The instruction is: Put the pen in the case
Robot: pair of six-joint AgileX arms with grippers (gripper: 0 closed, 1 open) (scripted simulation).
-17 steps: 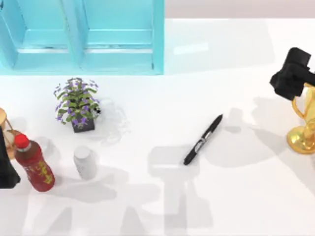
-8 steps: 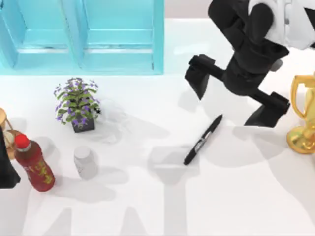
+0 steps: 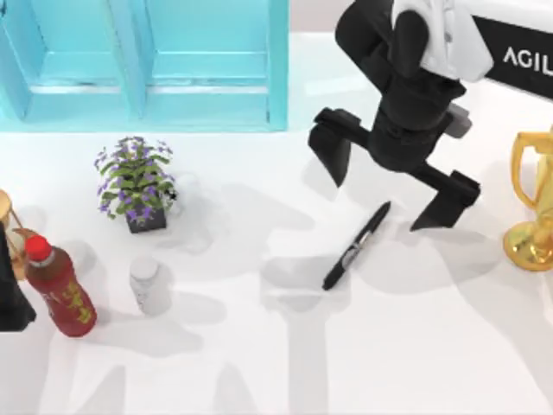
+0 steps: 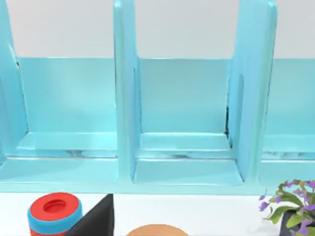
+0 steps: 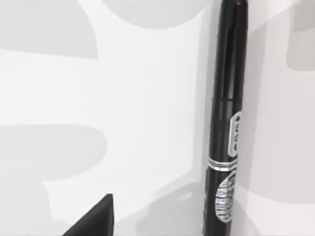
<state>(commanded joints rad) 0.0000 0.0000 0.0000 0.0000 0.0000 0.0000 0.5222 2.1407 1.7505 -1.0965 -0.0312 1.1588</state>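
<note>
From the left of the tabletop (image 3: 484, 346) I see a red-capped bottle (image 3: 59, 290), a white jar (image 3: 150, 284) and a potted plant (image 3: 135, 183), with the turquoise case (image 3: 155, 65) standing at the far edge. My left arm is parked at the left side, facing that case. The pen (image 3: 357, 245) lies flat and slanted mid-table, well apart from the case. My right end effector (image 3: 393, 180) hangs over its upper end, fingers spread wide. A gold trophy (image 3: 534, 203) stands at the right edge.

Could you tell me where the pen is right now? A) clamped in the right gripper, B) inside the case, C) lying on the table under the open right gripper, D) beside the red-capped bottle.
C: the pen lies flat on the white table, with the right gripper spread open above it.
</note>
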